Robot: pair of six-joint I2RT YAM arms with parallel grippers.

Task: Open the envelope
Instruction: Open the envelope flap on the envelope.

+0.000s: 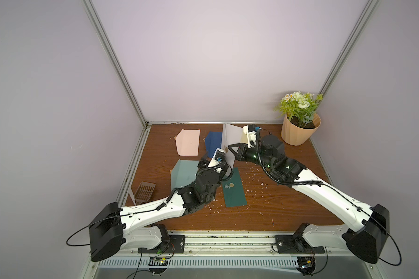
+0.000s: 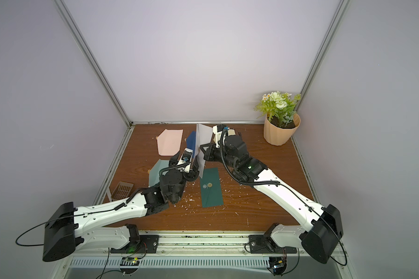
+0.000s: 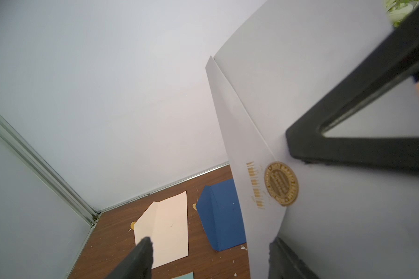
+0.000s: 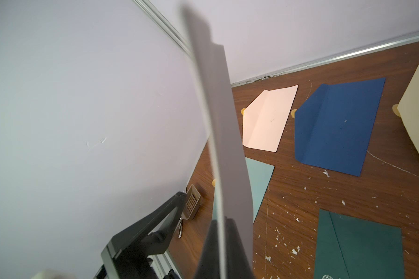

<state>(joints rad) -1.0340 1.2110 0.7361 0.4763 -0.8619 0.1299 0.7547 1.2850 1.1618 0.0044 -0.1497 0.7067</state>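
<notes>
The right gripper (image 1: 230, 147) has its jaws clenched on the white envelope (image 1: 229, 140), holding it upright just behind the dark green envelope (image 1: 234, 190). The left gripper (image 3: 209, 246) has its jaws released, standing beside the white envelope.

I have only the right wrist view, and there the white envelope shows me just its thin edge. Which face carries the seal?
Observer: The gold seal is on the face of the white envelope turned to the left wrist camera.
Operator: Is the flap open already?
Observer: Not yet: the flap lies flat, with the seal over its tip.
Operator: What is near the seal?
Observer: One finger of the right pincer, shut on the envelope, presses right beside it.
</notes>
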